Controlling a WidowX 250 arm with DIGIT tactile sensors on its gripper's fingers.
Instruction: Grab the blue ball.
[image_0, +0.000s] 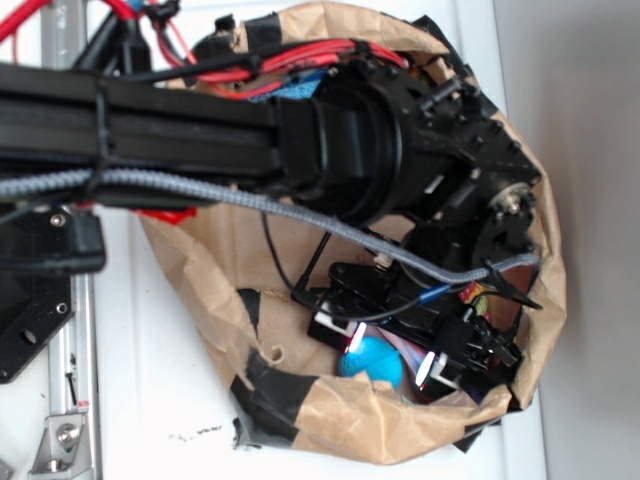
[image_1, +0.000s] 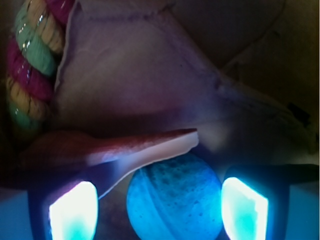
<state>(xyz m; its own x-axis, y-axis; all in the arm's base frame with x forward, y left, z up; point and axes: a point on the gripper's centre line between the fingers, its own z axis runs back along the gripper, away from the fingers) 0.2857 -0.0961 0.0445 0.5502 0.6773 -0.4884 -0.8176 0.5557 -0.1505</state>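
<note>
Tool (image_0: 390, 353) of the robot arm reaches into a taped brown paper bag (image_0: 300, 400), its glowing pads spread apart on either side of the blue ball (image_1: 174, 199), which sits between them, apparently untouched. A red-and-white slab (image_1: 145, 150) overlaps the ball's top; a multicoloured twisted rope (image_1: 31, 65) lies beyond. The bag rests on the white counter (image_0: 150, 400).
</note>
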